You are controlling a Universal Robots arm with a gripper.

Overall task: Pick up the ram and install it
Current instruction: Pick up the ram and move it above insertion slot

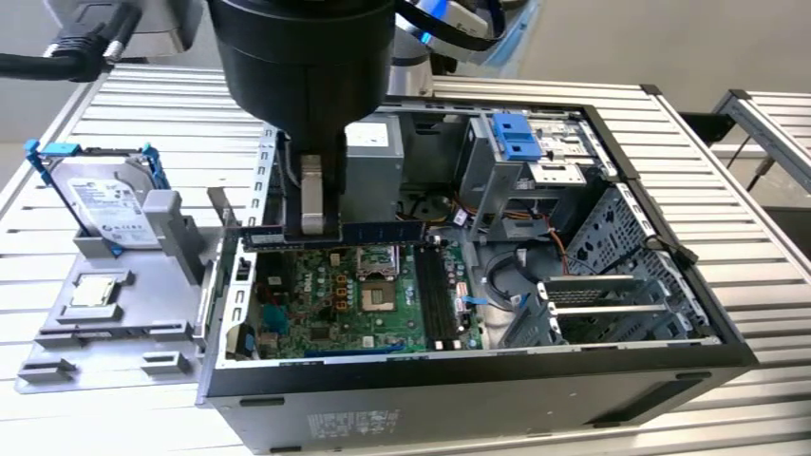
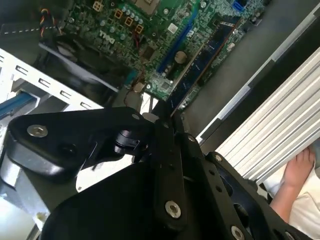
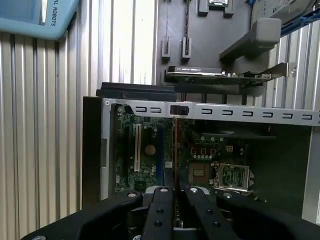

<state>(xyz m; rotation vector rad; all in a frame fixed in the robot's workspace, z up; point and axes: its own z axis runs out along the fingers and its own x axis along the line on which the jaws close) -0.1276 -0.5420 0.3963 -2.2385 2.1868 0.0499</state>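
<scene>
ram [image 1: 380, 231] is clamped in the gripper [image 1: 313, 228], jaws closed flat on both faces of the stick with no gap showing. grip is off-centre, nearer the stick's 9 o'clock end in the exterior view.

stick is level, long axis running 9 to 3 o'clock, held up over the far edge of the motherboard [image 1: 330, 304] inside the open computer case [image 1: 481, 380]. not seated in anything.

black ram slots [image 1: 438, 304] sit at about 4 o'clock from the gripper and run 12 to 6, so the stick lies crosswise to them. cpu socket [image 1: 378, 299] is at about 5 o'clock from the gripper, just beside the slots.

first wrist view: gripper [image 3: 175, 190] with the ram [image 3: 175, 150] seen edge-on as a thin line between the fingers, motherboard [image 3: 150, 150] below it.

second wrist view: ram [image 2: 205, 57] runs out from the gripper [image 2: 162, 120] across the board. a person's hand [image 2: 297, 167] shows beyond the slatted table [image 2: 270, 135].

outside the case, at 9 o'clock from the gripper: hard drive in a blue bracket [image 1: 108, 204], standing on a grey fixture [image 1: 127, 328]. small square chip [image 1: 95, 293] lies on that fixture, at 6 o'clock from the drive.
</scene>
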